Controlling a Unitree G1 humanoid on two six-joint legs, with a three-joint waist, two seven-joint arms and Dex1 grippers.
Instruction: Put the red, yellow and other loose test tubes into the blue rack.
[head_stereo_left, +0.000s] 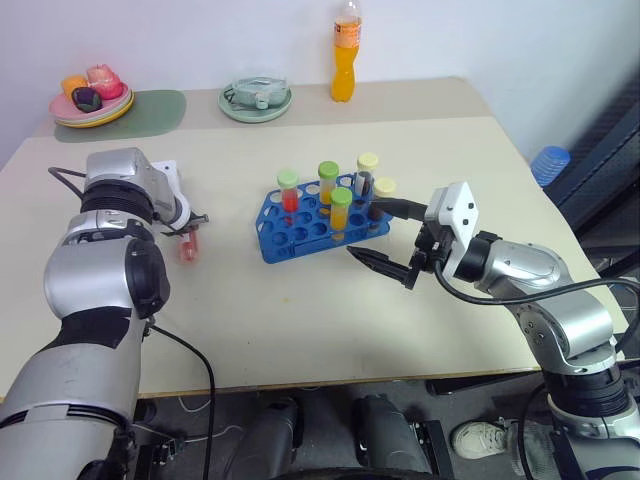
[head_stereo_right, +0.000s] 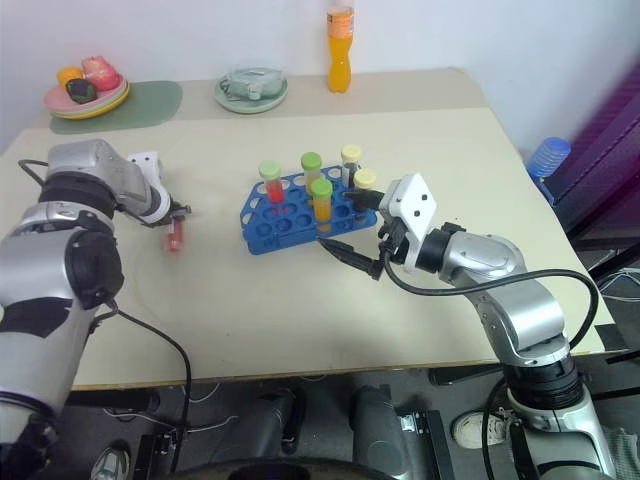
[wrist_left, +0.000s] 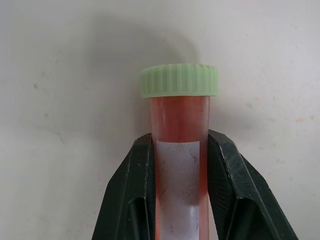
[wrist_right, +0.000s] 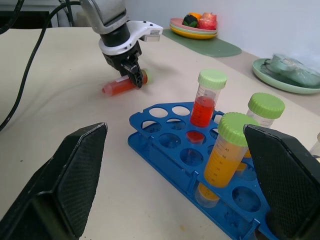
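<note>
A red test tube (wrist_left: 179, 125) with a pale green cap lies on the table to the left of the blue rack (head_stereo_left: 285, 242). My left gripper (wrist_right: 134, 78) points down at it and is shut on the tube's body, below the cap. The rack holds several upright tubes, among them a red one (wrist_right: 204, 106) and an orange one (wrist_right: 221, 157) with green caps. My right gripper (head_stereo_left: 362, 228) hovers open at the rack's front right corner, nothing between its fingers (wrist_right: 75, 175).
Along the table's far edge stand an orange drink bottle (head_stereo_left: 346, 50), a green dish (head_stereo_left: 256, 100), and a plate of fruit (head_stereo_left: 92, 100) on a green mat (head_stereo_left: 155, 108). A blue object (head_stereo_left: 550, 163) sits beyond the table's right edge.
</note>
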